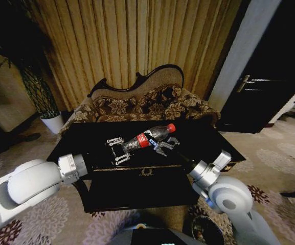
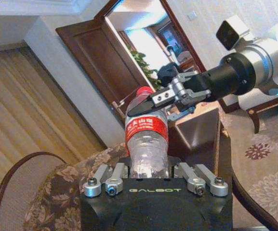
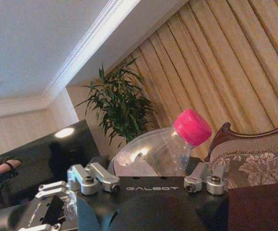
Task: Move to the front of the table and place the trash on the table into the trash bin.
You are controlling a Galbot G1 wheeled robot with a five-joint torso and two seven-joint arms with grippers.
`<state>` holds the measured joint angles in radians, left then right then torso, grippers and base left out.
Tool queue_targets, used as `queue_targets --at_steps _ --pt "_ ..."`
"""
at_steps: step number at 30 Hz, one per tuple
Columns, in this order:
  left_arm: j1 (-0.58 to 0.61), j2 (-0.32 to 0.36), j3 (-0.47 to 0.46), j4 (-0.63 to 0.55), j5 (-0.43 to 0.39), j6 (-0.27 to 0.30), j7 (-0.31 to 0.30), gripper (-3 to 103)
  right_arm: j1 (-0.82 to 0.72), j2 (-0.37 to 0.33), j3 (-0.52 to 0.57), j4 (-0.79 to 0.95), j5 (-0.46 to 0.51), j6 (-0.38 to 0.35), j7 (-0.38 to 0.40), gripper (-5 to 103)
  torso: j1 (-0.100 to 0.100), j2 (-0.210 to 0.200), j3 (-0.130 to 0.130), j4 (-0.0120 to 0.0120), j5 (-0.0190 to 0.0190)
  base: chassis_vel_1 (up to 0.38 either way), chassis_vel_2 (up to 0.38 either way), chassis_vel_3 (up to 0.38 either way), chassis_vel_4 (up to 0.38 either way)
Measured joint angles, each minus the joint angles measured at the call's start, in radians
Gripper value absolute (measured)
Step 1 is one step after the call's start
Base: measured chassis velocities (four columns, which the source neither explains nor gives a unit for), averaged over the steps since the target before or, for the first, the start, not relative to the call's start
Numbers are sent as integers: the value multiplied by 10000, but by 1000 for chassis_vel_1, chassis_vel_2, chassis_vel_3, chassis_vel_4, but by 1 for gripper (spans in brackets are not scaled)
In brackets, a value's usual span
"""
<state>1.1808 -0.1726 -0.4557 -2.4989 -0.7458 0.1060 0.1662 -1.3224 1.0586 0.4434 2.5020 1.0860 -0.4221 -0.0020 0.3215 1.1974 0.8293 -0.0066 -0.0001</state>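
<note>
The left gripper (image 1: 118, 150) has its fingers closed around the lower body of the clear plastic bottle (image 1: 148, 137), base end seated between the finger linkages, as the left wrist view confirms (image 2: 148, 159). The right gripper (image 1: 162, 147) meets the same bottle nearer the neck, its dark fingertips (image 2: 141, 109) still open around the shoulder just above the red-white label; in the right wrist view (image 3: 148, 185) the bottle's upper half (image 3: 158, 154) rises from between the finger mounts, red cap beyond them. The right fingers are not yet clamped. Both arms reach forward over the table (image 1: 208, 143) from opposite sides, the left forearm from the robot's left, the right forearm from the robot's right, the grippers converging at mid-table. The bottle is held just above the black glossy top, long axis tilted, base toward the left gripper and cap pointing up and away toward the patterned sofa (image 1: 147, 104). The rim of the trash bin (image 1: 207, 230) sits on the carpet just beside the right arm's shoulder.
</note>
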Motion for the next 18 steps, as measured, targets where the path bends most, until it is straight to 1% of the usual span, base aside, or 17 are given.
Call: queue_targets --at_steps 1,2,3,4,5,6,8,9,11,12,13,15,17,18 --pt "2 -14 1 1 0 0 -12 36 3 3 -5 0 -20 3 0 74 0 0 0 0 0 0 0 0 0" --pt "3 -20 2 1 0 -3 -29 36 8 6 -4 1 -31 9 0 74 0 0 0 0 0 0 0 0 0" --pt "3 -23 2 1 0 -7 -41 36 19 8 -5 1 -38 14 -2 71 0 0 0 0 0 0 0 0 0" --pt "3 -23 2 1 0 -7 -41 36 19 8 -5 1 -38 14 -2 71 0 0 0 0 0 0 0 0 0" --pt "3 -24 2 2 0 -16 -58 36 38 9 -5 -19 -45 24 -2 67 0 1 0 0 0 0 0 0 0" --pt "3 -24 2 2 0 -16 -58 36 38 9 -5 -19 -45 24 -2 67 0 1 0 0 0 0 0 0 0" --pt "4 -32 7 4 -1 -60 -103 36 73 7 -5 -60 -51 42 -6 61 -1 0 0 0 0 0 0 0 0" --pt "4 -32 7 4 -1 -60 -103 36 73 7 -5 -60 -51 42 -6 61 -1 0 0 0 0 0 0 0 0" --pt "35 -50 19 1 -3 -68 -221 36 99 7 -9 -104 -55 47 -11 55 0 0 0 0 0 0 0 0 0" --pt "46 -65 21 -4 -7 -68 -280 34 115 7 -11 -130 -60 50 -13 54 0 0 0 0 0 0 0 0 0" --pt "46 -65 21 -4 -7 -68 -280 34 115 7 -11 -130 -60 50 -13 54 0 0 0 0 0 0 0 0 0" --pt "52 -111 21 -12 -14 -38 -389 43 172 -12 14 -233 -67 55 -13 54 0 0 0 0 0 0 0 0 0" --pt "52 -132 17 -12 -16 -16 -418 43 192 -24 60 -297 -79 56 -7 54 0 0 0 0 0 0 0 0 0" --pt "48 -181 -26 -21 -27 0 -478 49 221 -54 162 -412 -131 51 45 52 0 0 0 1 -1 0 0 0 0"
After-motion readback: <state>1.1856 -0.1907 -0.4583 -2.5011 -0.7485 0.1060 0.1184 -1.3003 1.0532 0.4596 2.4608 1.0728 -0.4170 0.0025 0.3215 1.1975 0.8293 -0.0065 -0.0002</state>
